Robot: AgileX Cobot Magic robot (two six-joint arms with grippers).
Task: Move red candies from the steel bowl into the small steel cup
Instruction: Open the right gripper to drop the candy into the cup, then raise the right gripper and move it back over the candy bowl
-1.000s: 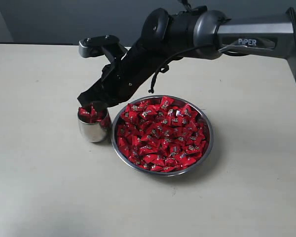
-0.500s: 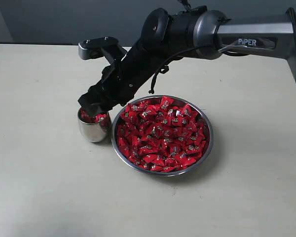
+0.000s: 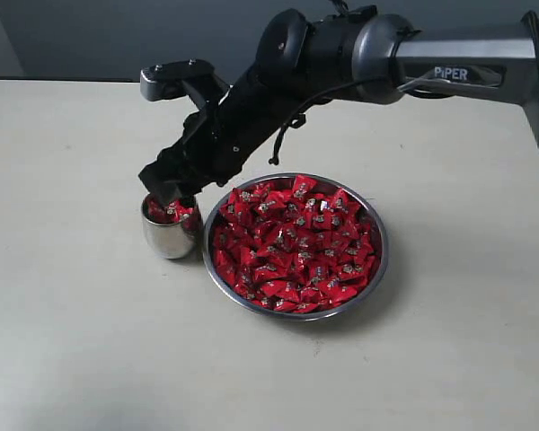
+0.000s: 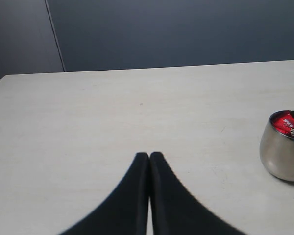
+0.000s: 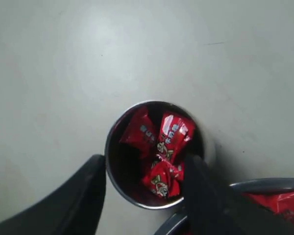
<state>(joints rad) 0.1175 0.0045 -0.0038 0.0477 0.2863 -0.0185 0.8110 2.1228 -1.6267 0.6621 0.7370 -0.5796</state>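
Note:
The steel bowl (image 3: 380, 260) is heaped with red candies (image 3: 292, 238). To its left stands the small steel cup (image 3: 166, 241) with a few red candies (image 3: 171, 212) inside. My right gripper (image 3: 169, 192) hovers just above the cup's mouth. In the right wrist view the right gripper (image 5: 144, 164) is open, its fingers (image 5: 88, 186) straddling the cup (image 5: 209, 152), and nothing is held. Three candies (image 5: 166, 142) lie in the cup. The bowl's rim (image 5: 264, 184) shows beside it. The left gripper (image 4: 149, 155) is shut and empty over bare table, with the cup (image 4: 281, 154) off to one side.
The pale table (image 3: 81, 341) spreads around the cup and bowl. A dark wall (image 3: 117, 36) runs behind the table's far edge. My right arm (image 3: 449, 63) reaches in over the bowl from the right.
The right gripper went from shut to open over the cup and has lifted slightly. The candies in the cup now sit lower. The bowl and cup have not moved.

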